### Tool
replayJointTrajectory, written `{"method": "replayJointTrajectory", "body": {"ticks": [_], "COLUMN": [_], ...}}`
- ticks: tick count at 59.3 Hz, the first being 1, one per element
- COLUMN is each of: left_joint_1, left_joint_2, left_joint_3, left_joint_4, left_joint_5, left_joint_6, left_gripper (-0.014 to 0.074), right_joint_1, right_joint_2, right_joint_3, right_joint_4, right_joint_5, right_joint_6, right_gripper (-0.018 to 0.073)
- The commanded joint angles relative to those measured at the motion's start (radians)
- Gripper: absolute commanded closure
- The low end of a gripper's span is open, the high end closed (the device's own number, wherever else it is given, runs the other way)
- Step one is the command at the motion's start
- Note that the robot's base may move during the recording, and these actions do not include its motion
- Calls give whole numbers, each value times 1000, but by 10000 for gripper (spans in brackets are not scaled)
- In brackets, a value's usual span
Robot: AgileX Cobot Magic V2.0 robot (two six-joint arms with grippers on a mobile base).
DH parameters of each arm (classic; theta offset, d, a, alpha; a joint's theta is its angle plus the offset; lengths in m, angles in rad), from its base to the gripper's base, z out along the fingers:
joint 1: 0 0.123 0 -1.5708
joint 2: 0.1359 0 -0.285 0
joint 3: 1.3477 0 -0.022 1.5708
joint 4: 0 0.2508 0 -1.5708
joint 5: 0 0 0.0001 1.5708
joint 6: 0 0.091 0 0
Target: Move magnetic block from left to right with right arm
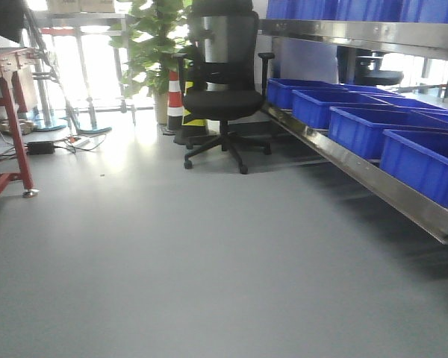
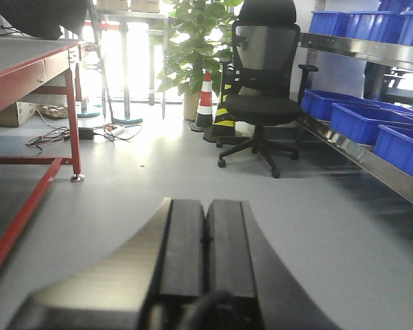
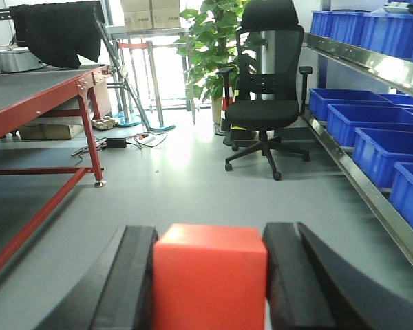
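Right gripper [image 3: 210, 237] clamps the magnetic block [image 3: 210, 289]: you see the red cube seated between both black fingers [image 3: 134, 282], touching each. Left gripper [image 2: 206, 234] shows its fingers pressed together with nothing between them. Beyond, you see an office chair [image 3: 265, 82] on grey floor [image 3: 193, 185].

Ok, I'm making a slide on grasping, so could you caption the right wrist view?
Right gripper holds the red magnetic block, with an office chair and blue bins beyond.
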State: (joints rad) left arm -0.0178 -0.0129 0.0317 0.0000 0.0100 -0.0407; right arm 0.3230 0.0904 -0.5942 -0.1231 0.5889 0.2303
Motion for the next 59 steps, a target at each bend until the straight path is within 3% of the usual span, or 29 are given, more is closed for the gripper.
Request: {"method": "replayJointTrajectory", "body": {"ticks": [1,59], "left_joint_1": [-3,-3], "left_joint_2": [-15,-15], "left_joint_3": [9,9], "left_joint_4": [0,0], "left_joint_5": [-93,-93], "left_joint_6": [-7,-7], "left_gripper": [713,713], "right_joint_1": [-6,-6], "right_joint_2": [19,19], "right_joint_3": [-29,-29], "right_joint_4": [-15,-15], "right_joint_5": [-89,-89], "right_joint_6": [-7,-7], "right_gripper": [402,402]}}
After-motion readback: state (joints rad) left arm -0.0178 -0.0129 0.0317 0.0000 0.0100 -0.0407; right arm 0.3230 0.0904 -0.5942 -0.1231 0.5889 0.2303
